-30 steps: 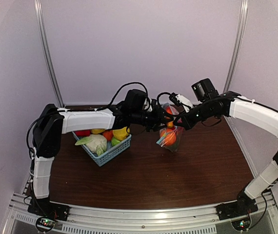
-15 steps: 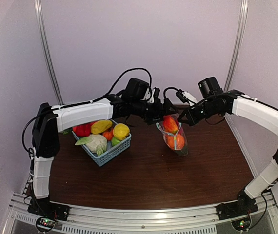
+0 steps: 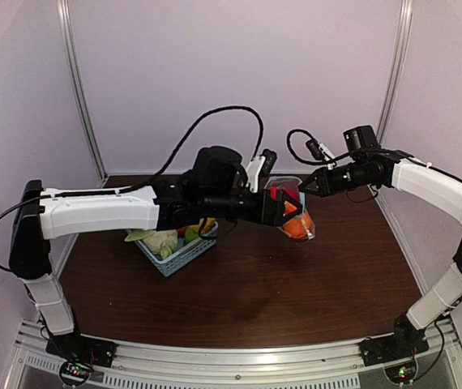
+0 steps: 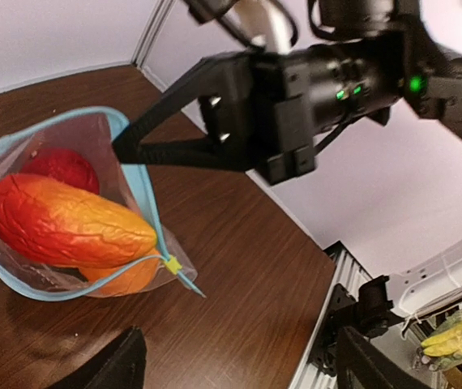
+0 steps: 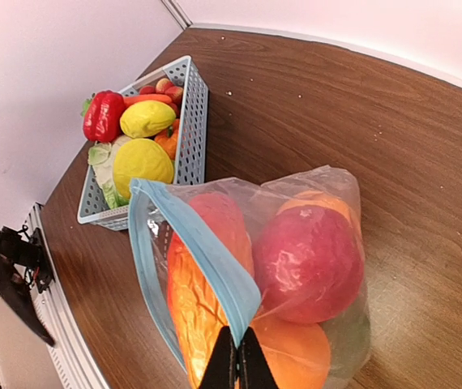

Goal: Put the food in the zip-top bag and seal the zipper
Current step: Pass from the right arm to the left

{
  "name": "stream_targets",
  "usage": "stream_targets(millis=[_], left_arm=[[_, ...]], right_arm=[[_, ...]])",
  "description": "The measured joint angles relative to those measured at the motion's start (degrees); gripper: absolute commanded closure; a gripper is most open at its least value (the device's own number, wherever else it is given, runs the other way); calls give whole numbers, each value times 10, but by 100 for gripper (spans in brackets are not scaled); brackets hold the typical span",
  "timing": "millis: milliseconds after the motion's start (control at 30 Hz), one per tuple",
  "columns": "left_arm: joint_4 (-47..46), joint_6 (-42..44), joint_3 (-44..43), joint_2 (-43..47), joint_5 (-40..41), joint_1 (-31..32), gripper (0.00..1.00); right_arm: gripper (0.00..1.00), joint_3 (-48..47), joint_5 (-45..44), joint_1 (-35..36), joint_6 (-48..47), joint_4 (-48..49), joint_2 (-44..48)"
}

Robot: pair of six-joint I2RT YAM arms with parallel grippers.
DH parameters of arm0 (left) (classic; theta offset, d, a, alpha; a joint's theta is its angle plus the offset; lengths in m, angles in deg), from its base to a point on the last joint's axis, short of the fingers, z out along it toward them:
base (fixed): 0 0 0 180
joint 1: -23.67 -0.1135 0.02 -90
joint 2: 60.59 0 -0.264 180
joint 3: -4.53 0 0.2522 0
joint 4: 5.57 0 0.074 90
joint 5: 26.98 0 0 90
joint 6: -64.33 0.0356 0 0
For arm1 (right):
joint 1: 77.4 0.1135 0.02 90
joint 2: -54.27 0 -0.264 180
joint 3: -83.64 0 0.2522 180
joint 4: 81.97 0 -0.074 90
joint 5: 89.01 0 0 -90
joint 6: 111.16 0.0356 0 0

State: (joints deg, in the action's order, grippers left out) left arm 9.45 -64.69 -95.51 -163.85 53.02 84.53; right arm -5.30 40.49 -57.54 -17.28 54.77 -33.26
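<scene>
Top view: the right gripper (image 3: 309,185) pinches the top edge of the bag (image 3: 302,228) over the far side of the table (image 3: 255,300). The left gripper (image 3: 286,207) sits just in front of the bag, to the right of the basket (image 3: 176,253).

Left wrist: the left fingers (image 4: 126,365) are spread wide with nothing between them. Beyond them the bag gapes, its zipper (image 4: 145,198) unsealed, with an orange-red fruit (image 4: 61,223) and a red ball (image 4: 62,166) inside.

Right wrist: the fingertips are pressed together on the zipper strip. The basket behind holds a pepper (image 5: 101,113) and yellow fruits (image 5: 143,118)
</scene>
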Motion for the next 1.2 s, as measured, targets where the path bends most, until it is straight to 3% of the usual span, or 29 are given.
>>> stream_targets(millis=[100,167,400,700,933,1100,1200], left_arm=[[-14,-4,24,-26,26,4,39],[-16,-12,24,-53,47,5,44],[-14,-42,-1,-118,88,5,45],[-21,-59,-33,-135,64,5,51],[-29,-76,-54,-161,52,5,66],[-22,-74,-65,-183,64,7,97],[-1,-54,-75,-184,77,7,100]], right_arm=[[100,12,18,0,23,27,0],[100,24,29,0,42,47,0],[100,64,55,-2,101,108,2],[100,89,58,-6,133,154,25],[100,92,68,-14,158,179,25],[100,99,73,-17,170,191,25],[100,104,73,-18,172,191,25]])
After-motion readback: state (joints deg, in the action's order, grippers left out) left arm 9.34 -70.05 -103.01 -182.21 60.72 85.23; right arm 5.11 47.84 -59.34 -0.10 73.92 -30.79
